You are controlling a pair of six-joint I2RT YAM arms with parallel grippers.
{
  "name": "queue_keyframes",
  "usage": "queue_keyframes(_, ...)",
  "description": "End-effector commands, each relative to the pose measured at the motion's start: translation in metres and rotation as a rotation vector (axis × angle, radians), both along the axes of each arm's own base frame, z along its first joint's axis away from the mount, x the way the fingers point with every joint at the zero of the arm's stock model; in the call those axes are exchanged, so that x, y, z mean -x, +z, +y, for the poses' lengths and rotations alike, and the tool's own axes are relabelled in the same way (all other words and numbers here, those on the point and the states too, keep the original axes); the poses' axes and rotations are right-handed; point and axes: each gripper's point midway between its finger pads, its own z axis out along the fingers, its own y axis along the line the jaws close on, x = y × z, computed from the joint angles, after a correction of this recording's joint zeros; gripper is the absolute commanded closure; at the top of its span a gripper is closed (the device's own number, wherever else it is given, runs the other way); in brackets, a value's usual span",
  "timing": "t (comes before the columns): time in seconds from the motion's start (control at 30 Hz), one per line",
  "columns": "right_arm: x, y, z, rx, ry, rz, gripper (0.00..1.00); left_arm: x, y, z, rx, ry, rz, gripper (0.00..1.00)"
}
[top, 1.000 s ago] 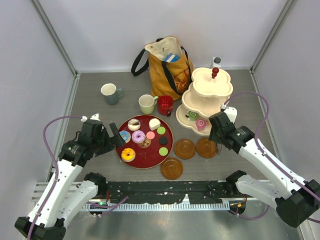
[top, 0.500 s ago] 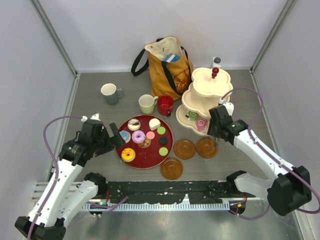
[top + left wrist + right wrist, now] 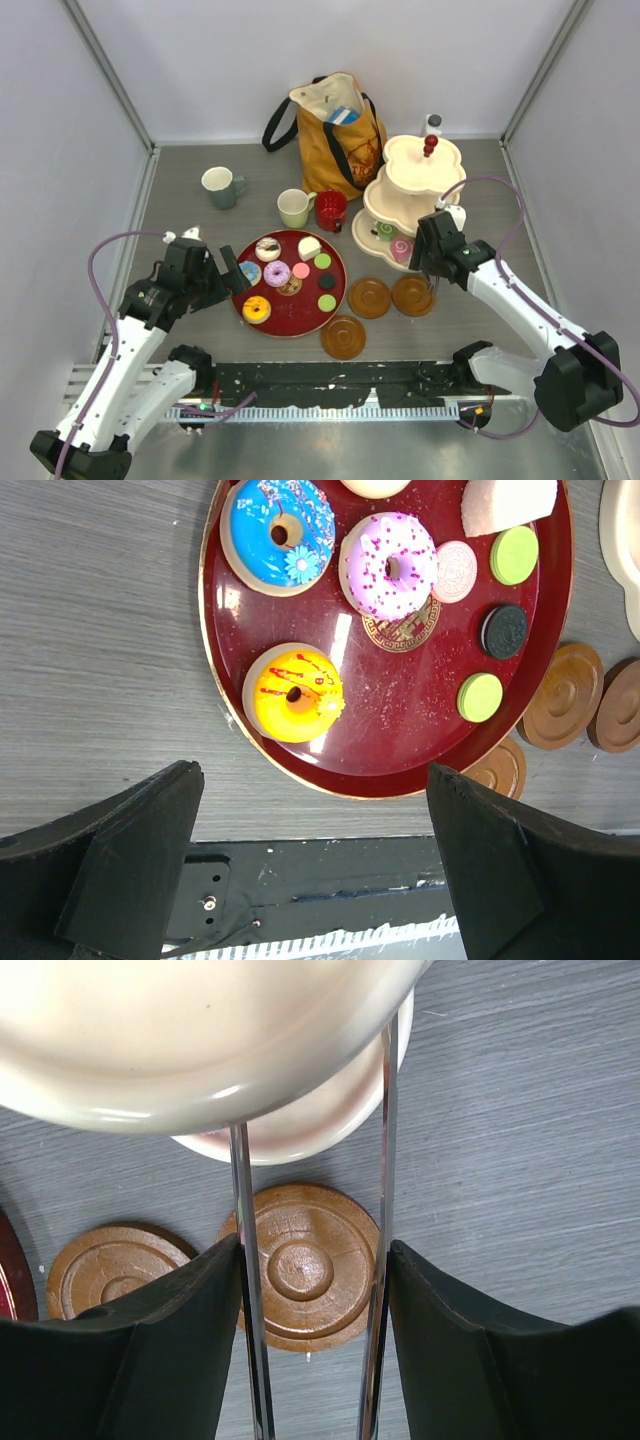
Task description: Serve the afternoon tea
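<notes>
My right gripper [image 3: 428, 262] is partly open around metal tongs [image 3: 243, 1260], beside the lowest tier of the cream three-tier stand [image 3: 425, 165]. In the right wrist view the tong arms run up under a cream tier [image 3: 180, 1040], their tips hidden, above a brown saucer [image 3: 300, 1265]. A green treat [image 3: 386, 231] and a pink roll cake [image 3: 402, 248] lie on the bottom tier. My left gripper [image 3: 235, 275] is open and empty at the left edge of the red tray [image 3: 305, 312], near the yellow donut [image 3: 293, 692]. Blue [image 3: 277, 535] and pink [image 3: 390, 565] donuts lie further in.
Three saucers [image 3: 369, 297] [image 3: 412, 295] [image 3: 343, 337] lie in front of the stand. The grey-green mug [image 3: 220, 186], pale green mug [image 3: 293, 208] and red mug [image 3: 330, 210] stand at the back by the mustard tote bag [image 3: 335, 125]. A small bottle [image 3: 433, 123] stands behind the stand.
My right gripper with the tongs has moved left, closer to the stand's lowest tier. The left arm has not moved.
</notes>
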Motion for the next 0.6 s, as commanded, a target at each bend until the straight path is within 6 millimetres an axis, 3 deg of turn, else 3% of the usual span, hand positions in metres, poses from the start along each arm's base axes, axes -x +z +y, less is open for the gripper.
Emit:
queue_keyframes(0.0,0.0,0.017,-0.004,-0.015,-0.028,-0.055,0.38,-0.005,0.007,-0.001,0.012,-0.004,-0.039,0.0)
queue_keyframes(0.27,0.028,0.025,-0.011,-0.055,-0.038,-0.063,0.38,-0.006,0.008,-0.002,0.016,-0.005,-0.046,0.0)
queue_keyframes(0.37,0.043,0.024,-0.003,-0.115,0.007,-0.047,0.38,-0.006,0.009,-0.002,0.02,-0.005,-0.051,0.0)
queue_keyframes(0.57,0.07,0.042,0.012,-0.236,0.123,-0.084,0.4,-0.006,0.008,-0.002,0.016,-0.007,-0.05,0.0)
